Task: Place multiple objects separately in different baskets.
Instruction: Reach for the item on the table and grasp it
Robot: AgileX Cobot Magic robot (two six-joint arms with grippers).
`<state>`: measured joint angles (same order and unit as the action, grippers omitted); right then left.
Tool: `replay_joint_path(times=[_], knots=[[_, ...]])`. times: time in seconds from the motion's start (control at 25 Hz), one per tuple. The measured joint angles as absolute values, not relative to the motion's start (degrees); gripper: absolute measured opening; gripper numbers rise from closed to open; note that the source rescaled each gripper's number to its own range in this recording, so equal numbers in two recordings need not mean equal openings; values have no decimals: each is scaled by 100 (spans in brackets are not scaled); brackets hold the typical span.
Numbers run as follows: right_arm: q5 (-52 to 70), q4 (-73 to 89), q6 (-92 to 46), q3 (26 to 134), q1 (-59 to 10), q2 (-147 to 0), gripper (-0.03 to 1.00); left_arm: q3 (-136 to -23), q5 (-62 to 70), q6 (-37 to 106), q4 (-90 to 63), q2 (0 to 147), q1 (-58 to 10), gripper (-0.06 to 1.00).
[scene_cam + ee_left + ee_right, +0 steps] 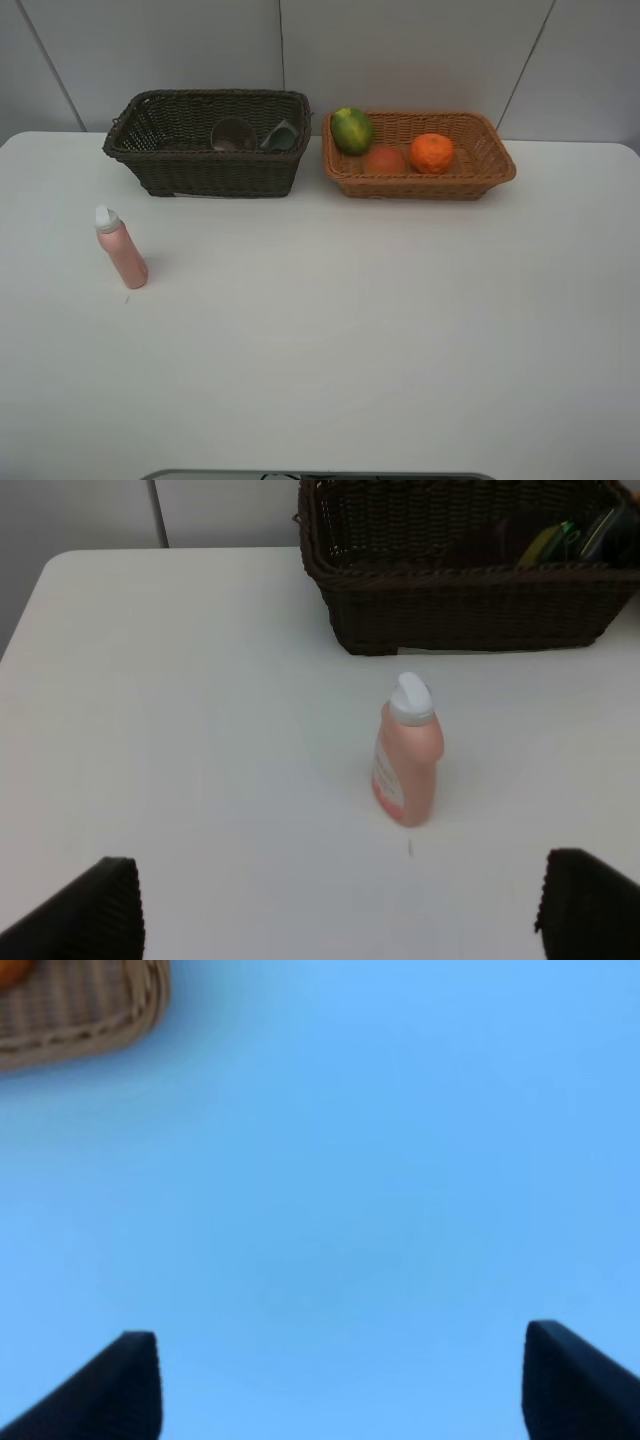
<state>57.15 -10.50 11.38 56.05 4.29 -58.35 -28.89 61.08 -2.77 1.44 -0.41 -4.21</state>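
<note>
Pink white-capped bottle (122,249) standing on white desk (350,330), far left, apart from both baskets. Dark brown wicker basket (210,172) holds translucent cup (233,134) and grey pump bottle (280,135); light tan wicker basket (430,186) just beside it holds green oval fruit (352,130), red-orange fruit (384,160) and mandarin (432,153). Left pincer (345,900) and right pincer (350,1380) both spread wide above the desk.

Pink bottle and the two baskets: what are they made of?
Pink bottle: probably plastic, with a smooth matte body and a white cap. Dark brown basket and tan basket: woven wicker or rattan-like strands, weave visible on the walls; whether natural or synthetic can't be told.
</note>
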Motion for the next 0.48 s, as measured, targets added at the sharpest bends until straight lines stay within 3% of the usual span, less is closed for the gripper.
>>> replay_joint_path(times=[0.48], knots=[[5767, -1286, 1138, 4938, -587, -3319, 91, -2889, 6108, -277, 144, -41, -421, 100]])
